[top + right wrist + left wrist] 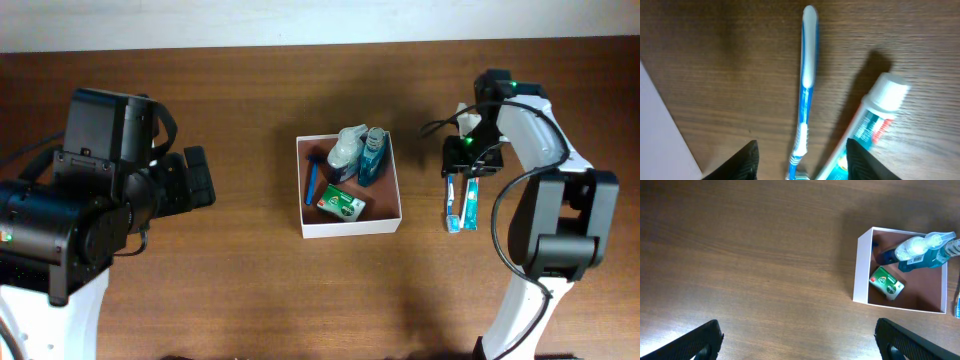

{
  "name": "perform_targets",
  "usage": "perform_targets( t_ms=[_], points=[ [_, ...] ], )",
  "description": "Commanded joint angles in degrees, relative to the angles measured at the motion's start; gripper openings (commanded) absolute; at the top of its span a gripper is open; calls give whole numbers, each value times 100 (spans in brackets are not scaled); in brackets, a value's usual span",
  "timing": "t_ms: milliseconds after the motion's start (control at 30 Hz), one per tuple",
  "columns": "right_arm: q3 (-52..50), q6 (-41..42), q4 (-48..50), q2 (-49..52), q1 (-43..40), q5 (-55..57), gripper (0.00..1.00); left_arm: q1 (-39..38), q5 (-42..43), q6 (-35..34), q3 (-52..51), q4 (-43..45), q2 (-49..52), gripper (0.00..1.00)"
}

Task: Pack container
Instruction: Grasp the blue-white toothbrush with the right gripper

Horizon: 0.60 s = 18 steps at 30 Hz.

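White-walled container, part filled, lies well left of the right claw, its fingers apart, toothpaste at its right finger and toothbrush between them: closing askew could pinch both or flick the thin handle away.

Left arm, overhead view: bulky black joints at the left side, white base link at the lower edge. The left hand points rightward; in the wrist view its fingers are spread wide. Right arm: white links and black joints, arching up from the lower right. The right hand points downward, with its fingers parted.
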Motion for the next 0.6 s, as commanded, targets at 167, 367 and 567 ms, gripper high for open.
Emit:
perform_targets(
  t_ms=[167, 367, 567],
  points=[
    [-195, 271, 236, 350, 59, -76, 39, 20, -81, 70, 26, -2, -48, 99],
    [-678, 420, 577, 433, 59, -52, 14, 20, -81, 70, 26, -2, -48, 99],
    [-337, 415, 57, 240, 76, 306, 4, 20, -83, 70, 26, -2, -48, 99]
  ],
)
